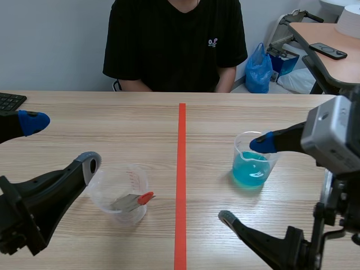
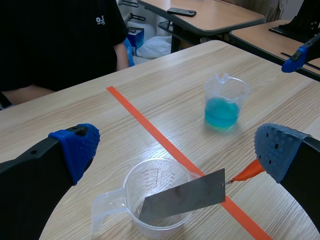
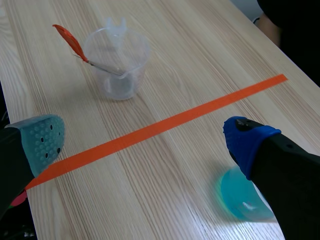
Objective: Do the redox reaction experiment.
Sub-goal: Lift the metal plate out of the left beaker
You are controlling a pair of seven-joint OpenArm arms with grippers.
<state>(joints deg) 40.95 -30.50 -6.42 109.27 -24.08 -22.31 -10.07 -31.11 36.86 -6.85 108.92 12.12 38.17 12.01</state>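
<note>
Metal strip (image 1: 128,202) already sits in the clear cup (image 1: 107,185) at my 8 o'clock. The blue solution beaker (image 1: 242,147) at 2 o'clock isn't poured yet (main step left, I'd guess). Left hand (image 1: 62,143) and right hand (image 3: 144,142) are wide open, holding nothing.

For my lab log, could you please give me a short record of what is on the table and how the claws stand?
Tape line: orange-red, down the table's middle
Left of it: clear cup holding a metal sheet with an orange tip; the sheet leans over the rim
Right of it: beaker, upright, part full of blue liquid
Left claw: open, holding nothing, cup just ahead
Right claw: open, holding nothing, beaker beside one finger
Across the table: seated person in a black shirt
</note>
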